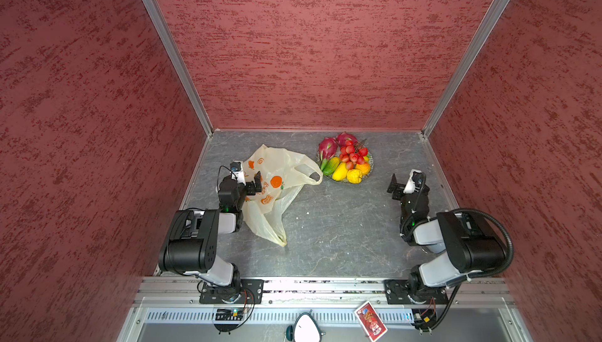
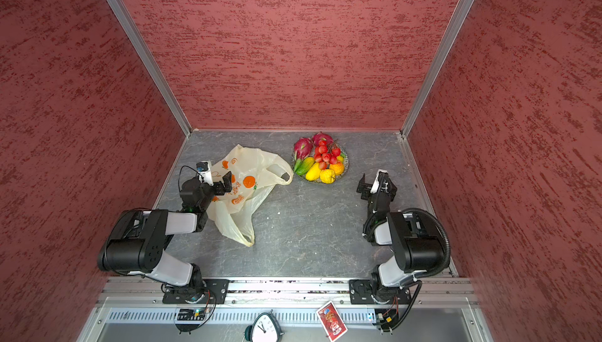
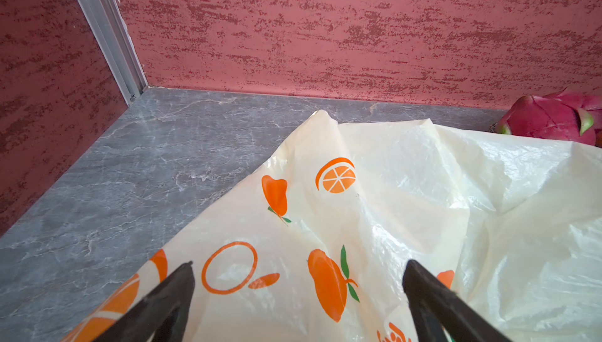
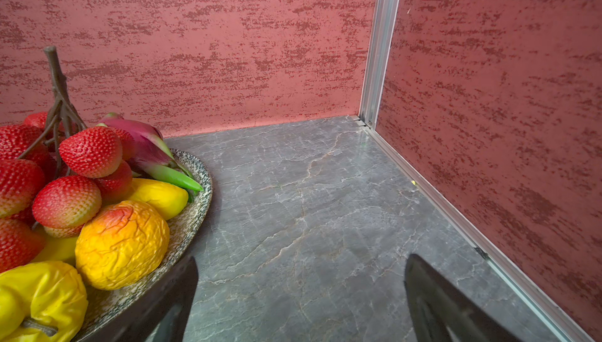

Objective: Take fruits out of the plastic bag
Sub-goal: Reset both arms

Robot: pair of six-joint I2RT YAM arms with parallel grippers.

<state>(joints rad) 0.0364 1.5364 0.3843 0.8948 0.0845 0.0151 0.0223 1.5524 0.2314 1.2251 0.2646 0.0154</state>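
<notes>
Fruits [image 1: 346, 160] on speckled plate [image 4: 182, 226], just beside slack plastic bag [image 1: 283, 161]

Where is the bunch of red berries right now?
In both top views the red berry bunch lies on top of the other fruits on the speckled plate, at the back of the table, right of the plastic bag.

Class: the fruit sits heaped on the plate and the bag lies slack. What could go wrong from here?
1. The open right gripper stands close beside the plate; a sideways swing might bump its rim and roll the heaped fruit off.
2. The open left gripper hangs over the bag; closing could pinch the thin film and drag its handle, which lies by the plate, into the pile.
</notes>
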